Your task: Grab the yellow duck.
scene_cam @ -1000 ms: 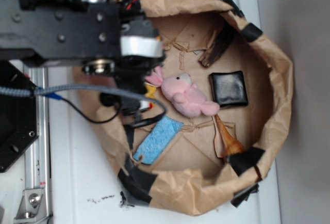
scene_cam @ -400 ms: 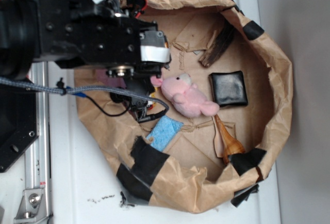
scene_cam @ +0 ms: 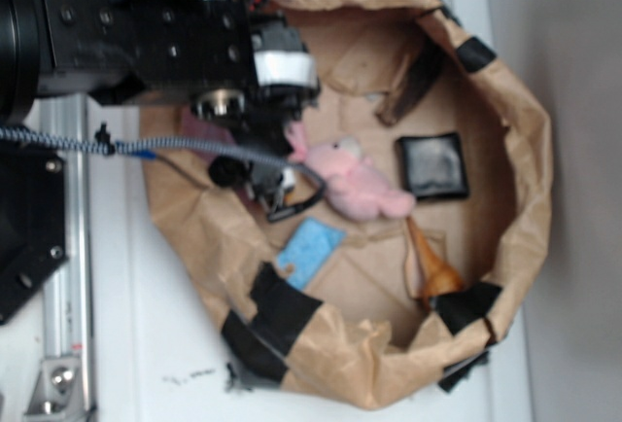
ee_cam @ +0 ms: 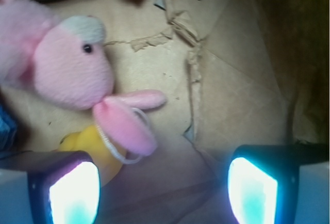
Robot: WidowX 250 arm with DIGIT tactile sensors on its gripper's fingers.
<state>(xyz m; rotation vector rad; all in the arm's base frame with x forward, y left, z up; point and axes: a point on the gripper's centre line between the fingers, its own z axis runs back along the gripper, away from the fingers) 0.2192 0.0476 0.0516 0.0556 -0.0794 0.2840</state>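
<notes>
gripper (ee_cam: 162, 190) is spread wide with nothing in it, yellow duck (ee_cam: 95, 144) tucked under the pink bunny's (ee_cam: 72, 72) ear by one finger

The exterior view is out of focus, worst on the bin and the things in it, and the white bench (scene_cam: 155, 344) is lit evenly. In the wrist view the claw (ee_cam: 164, 190) pads (ee_cam: 75, 193) are blown out to glaring cyan-white; the pink bunny (ee_cam: 72, 74) above them is soft.
</notes>
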